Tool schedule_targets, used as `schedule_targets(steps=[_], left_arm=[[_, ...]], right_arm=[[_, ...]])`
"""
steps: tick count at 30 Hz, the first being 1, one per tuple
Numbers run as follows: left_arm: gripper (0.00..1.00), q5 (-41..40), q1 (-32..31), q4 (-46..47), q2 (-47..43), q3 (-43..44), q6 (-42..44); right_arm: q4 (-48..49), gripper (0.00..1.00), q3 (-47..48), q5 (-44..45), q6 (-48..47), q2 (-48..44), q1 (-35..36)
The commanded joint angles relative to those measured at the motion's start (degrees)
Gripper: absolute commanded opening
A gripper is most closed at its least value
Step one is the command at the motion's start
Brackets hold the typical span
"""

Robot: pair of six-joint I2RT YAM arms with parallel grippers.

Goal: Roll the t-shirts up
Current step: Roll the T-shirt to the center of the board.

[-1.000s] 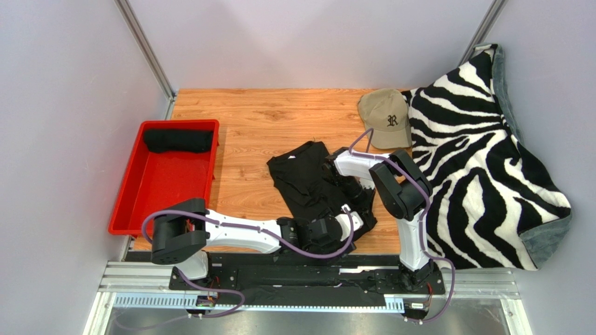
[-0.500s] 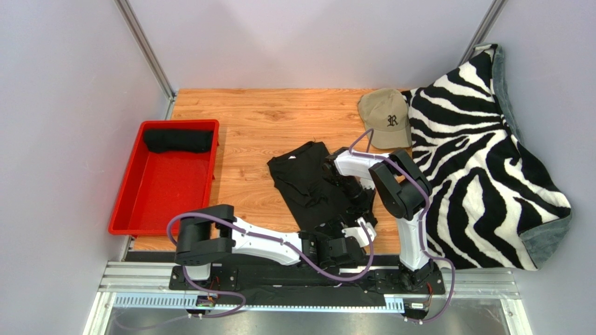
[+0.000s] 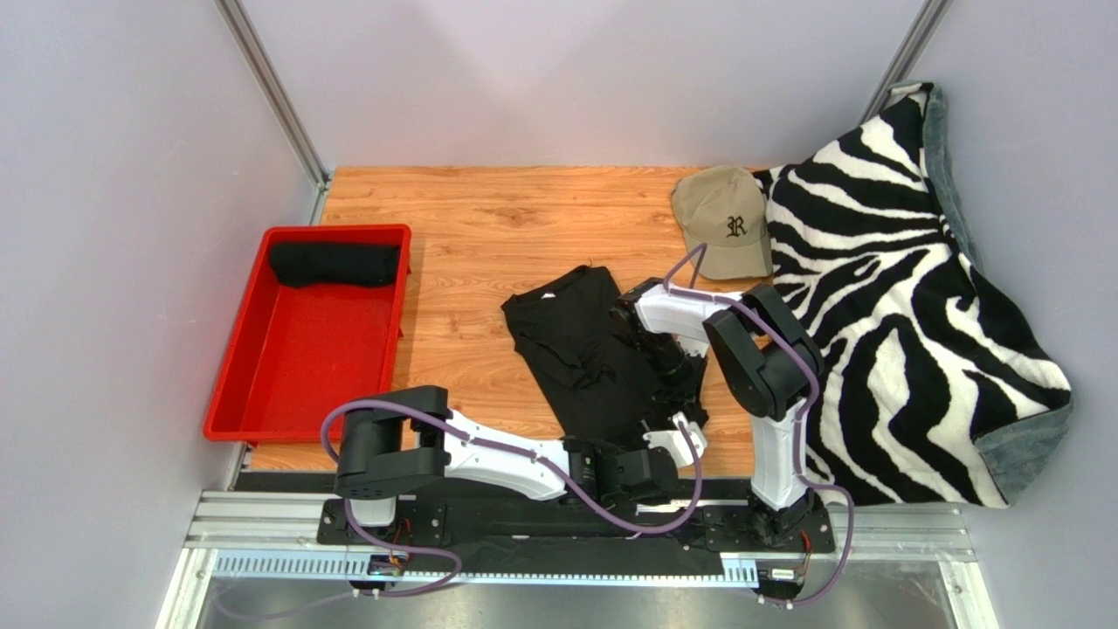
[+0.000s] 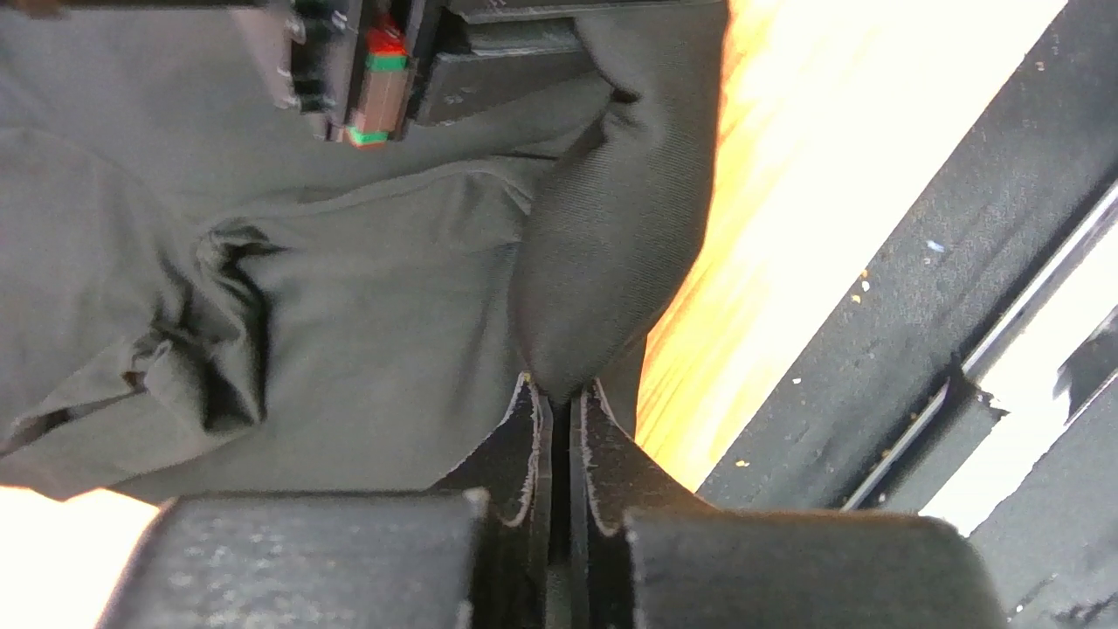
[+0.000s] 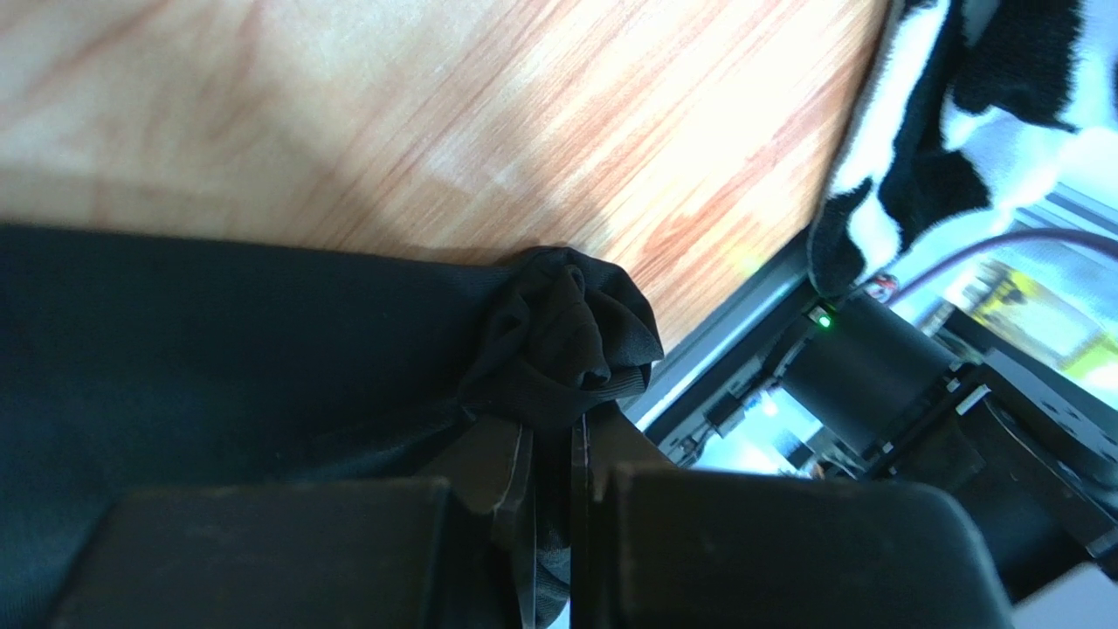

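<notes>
A zebra-striped fleece blanket (image 3: 906, 288) lies far right of the red plastic tray (image 3: 236, 393) on the wooden tabletop (image 3: 499, 223). The flat black cotton t-shirt (image 3: 591, 354) lies between them, apart from the tray. Only the wrist views show the grips: the left gripper (image 4: 558, 393) is clamped on a fold at the shirt's near edge, and the right gripper (image 5: 551, 439) pinches a bunched corner. A second ago the left fingers stood apart. The shirt's long axis runs diagonally, collar far and toward the tray, hem near.

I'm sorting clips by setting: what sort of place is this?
Likely a robot lab cell, not a home: bare grey walls, a metal rail, staged props like the red bin and zebra blanket.
</notes>
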Motion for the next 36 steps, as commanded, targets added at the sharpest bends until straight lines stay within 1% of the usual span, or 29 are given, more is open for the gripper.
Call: schedule_targets(steps=[1,2,5,6,8,12,14,17,22,25,28,29,31,32,34,35,36], left_arm=[[0.0,3.72,0.19,3.09,-1.32,-2.04,-0.17],[0.0,4.34,0.27,4.66,-2.02,-2.48,-0.35],[0.0,7.33,0.89,5.55,-3.34,-3.89,-1.31],[0.0,8.9,1.06,5.81,-3.69,-4.59,-1.49],[0.0,10.58,1.94,6.78,-4.57,-5.38,-2.46],[0.0,16.28,4.49,8.36,-6.68,-8.27,-5.0],[0.0,18.4,5.98,9.5,-8.08,-9.33,-6.23],[0.0,23.31,7.74,10.65,-9.58,-10.92,-6.94],[0.0,27.46,9.5,11.53,-10.47,-11.98,-7.29],[0.0,30.79,11.25,12.14,-10.55,-12.5,-8.43],[0.0,35.19,13.28,12.84,-10.38,-12.85,-9.92],[0.0,37.98,13.8,13.02,-10.2,-13.03,-10.36],[0.0,40.28,15.82,13.29,-10.03,-13.21,-11.94],[0.0,43.6,16.7,13.63,-9.94,-13.29,-12.65],[0.0,46.87,19.24,13.9,-9.68,-13.56,-14.75],[0.0,50.37,20.13,14.08,-9.41,-13.56,-15.46],[0.0,52.06,20.92,14.08,-9.15,-13.56,-16.08]], right_arm=[[14.2,0.16,-2.49,-2.46,-0.15,-3.46,-0.48],[14.29,0.38,-2.58,-1.93,-0.33,-4.77,-0.48],[14.02,0.52,-2.67,-0.96,-0.86,-6.54,-0.57],[13.76,0.59,-2.58,-0.27,-0.77,-7.67,-0.74],[13.23,0.68,-2.23,0.09,-0.77,-8.82,-0.92],[13.06,0.74,-2.23,2.02,0.1,-13.04,-1.53],[14.02,0.77,-2.66,2.64,0.28,-16.9,-1.62],[15.52,0.78,-3.02,3.78,0.54,-21.47,-1.54],[16.57,0.78,-4.07,3.35,0.19,-25.26,-1.54],[18.85,0.78,-7.67,2.64,0.46,-29.21,-1.45],[18.6,0.77,-10.3,3.43,1.51,-32.81,-1.45],[18.33,0.77,-10.84,3.78,2.56,-33.6,-1.45],[18.07,0.77,-12.76,5.19,3.7,-37.03,-1.54],[18.15,0.77,-13.47,5.71,4.58,-38.52,-1.45],[18.94,0.77,-14.88,6.59,5.55,-42.9,-1.45],[19.47,0.76,-16.71,6.86,5.82,-44.49,-1.45],[20.26,0.76,-17.6,6.77,6.08,-45.82,-1.45]])
